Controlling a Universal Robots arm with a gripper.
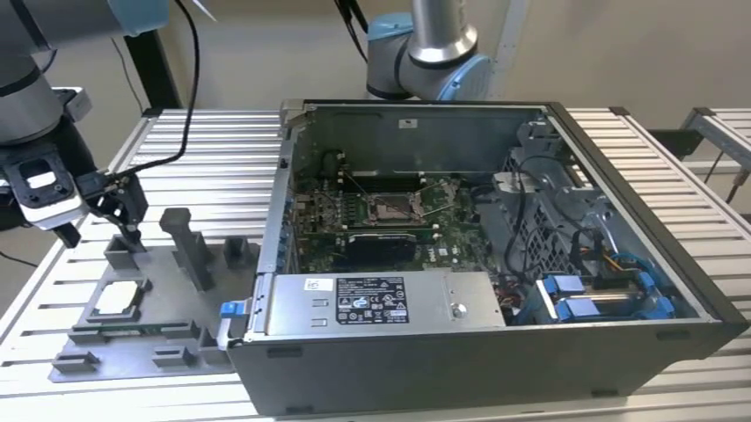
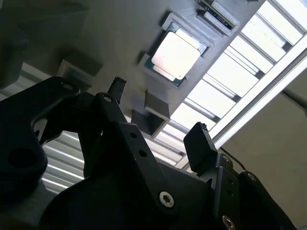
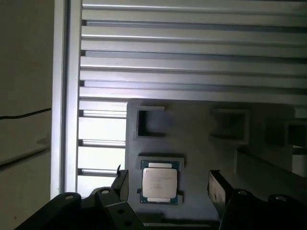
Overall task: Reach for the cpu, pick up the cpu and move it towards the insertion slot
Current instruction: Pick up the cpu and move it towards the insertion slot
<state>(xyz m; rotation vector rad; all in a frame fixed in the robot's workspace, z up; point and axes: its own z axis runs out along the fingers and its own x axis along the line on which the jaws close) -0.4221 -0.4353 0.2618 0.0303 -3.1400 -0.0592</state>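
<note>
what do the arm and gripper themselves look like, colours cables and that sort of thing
The arm has grey metal segments with light blue joint caps, and black cables run alongside it. The gripper is matt black, built from angular linkage plates fixed with silver hex screws, and ends in two flat, dark fingers.

The exterior view stands well back and high, looking down across the table (image 1: 200, 149) at the open computer case (image 1: 470, 352), with the grey tray (image 1: 141, 356) at the exterior view's left. Both wrist views hang close over that tray. The first wrist view stares straight down past the gripper (image 3: 166, 176); the second wrist view slants across it. All three share the tray and the cpu (image 1: 118, 299).
</note>
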